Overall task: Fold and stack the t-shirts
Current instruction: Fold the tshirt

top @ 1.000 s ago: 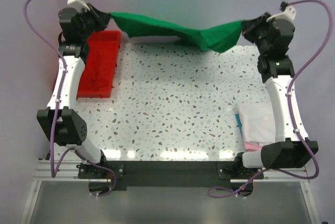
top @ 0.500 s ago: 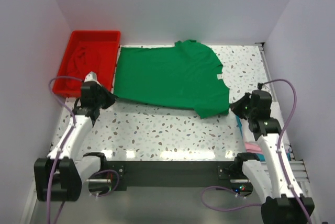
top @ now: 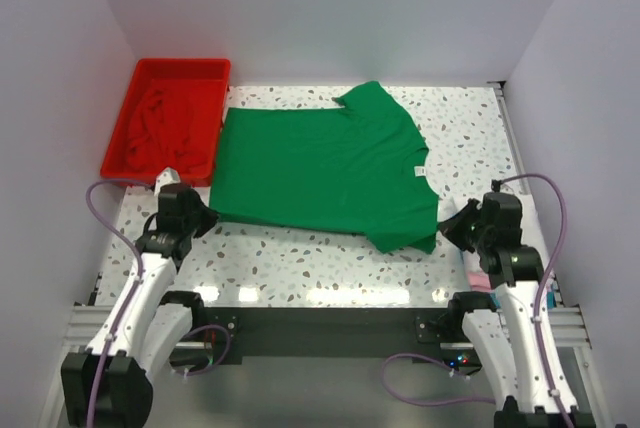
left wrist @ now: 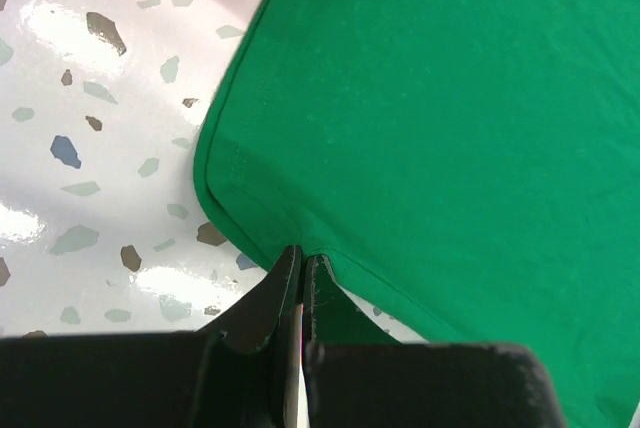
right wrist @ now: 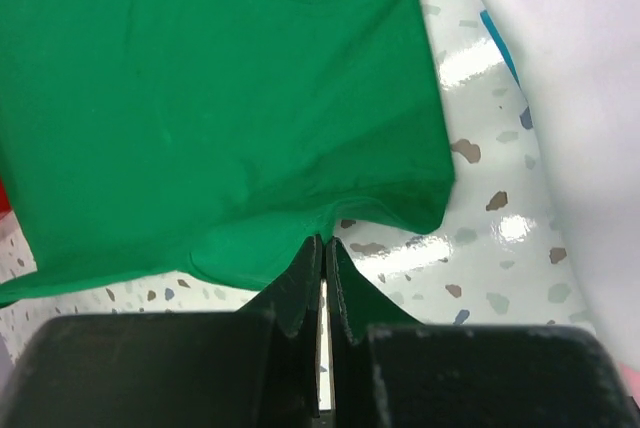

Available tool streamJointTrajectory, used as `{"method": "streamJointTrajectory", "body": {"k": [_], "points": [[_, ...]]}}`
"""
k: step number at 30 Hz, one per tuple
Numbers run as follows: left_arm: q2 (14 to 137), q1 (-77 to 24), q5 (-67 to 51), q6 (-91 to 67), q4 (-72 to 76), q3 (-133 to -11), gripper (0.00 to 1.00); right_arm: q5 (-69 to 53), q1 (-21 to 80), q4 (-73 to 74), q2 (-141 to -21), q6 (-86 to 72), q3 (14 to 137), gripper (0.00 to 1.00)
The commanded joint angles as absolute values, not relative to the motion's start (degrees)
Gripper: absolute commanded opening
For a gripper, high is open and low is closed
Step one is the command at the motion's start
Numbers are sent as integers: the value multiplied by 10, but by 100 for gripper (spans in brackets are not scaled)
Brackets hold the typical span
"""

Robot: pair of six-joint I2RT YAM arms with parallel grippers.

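Note:
The bright green t-shirt (top: 320, 163) lies spread on the speckled table, its near edge held up off it, with a small white label (top: 418, 171) near its right side. My left gripper (top: 205, 216) is shut on the shirt's near left hem corner (left wrist: 300, 253). My right gripper (top: 448, 226) is shut on the shirt's near right corner (right wrist: 322, 238). A dark red shirt (top: 160, 128) lies crumpled in the red tray (top: 178, 68). A white shirt (right wrist: 560, 98) with a teal edge (right wrist: 497, 38) lies folded at the right; a bit of pink (top: 478, 279) shows beneath my right arm.
The red tray stands at the far left corner, touching the green shirt's left edge. White walls close in the table on the left, back and right. Bare speckled table (top: 300, 258) shows in front of the shirt.
Both grippers have pulled the green shirt from stretched in the air at the back down and toward the near edge. Its back part now lies on the table, its near edge still held up.

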State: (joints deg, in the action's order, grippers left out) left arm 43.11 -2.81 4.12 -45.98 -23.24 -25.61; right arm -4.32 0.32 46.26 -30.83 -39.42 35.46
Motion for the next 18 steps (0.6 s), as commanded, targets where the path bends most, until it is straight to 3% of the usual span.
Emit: {"method": "streamJointTrajectory", "body": {"k": [1, 12, 18], "points": [[483, -31, 68, -461, -204, -314, 0, -51, 1, 403, -378, -376, 414, 0], [692, -31, 80, -452, -138, -424, 0, -65, 1, 271, -646, -367, 516, 0], [779, -31, 85, -453, -120, -469, 0, -68, 1, 243, -732, -359, 577, 0]]}}
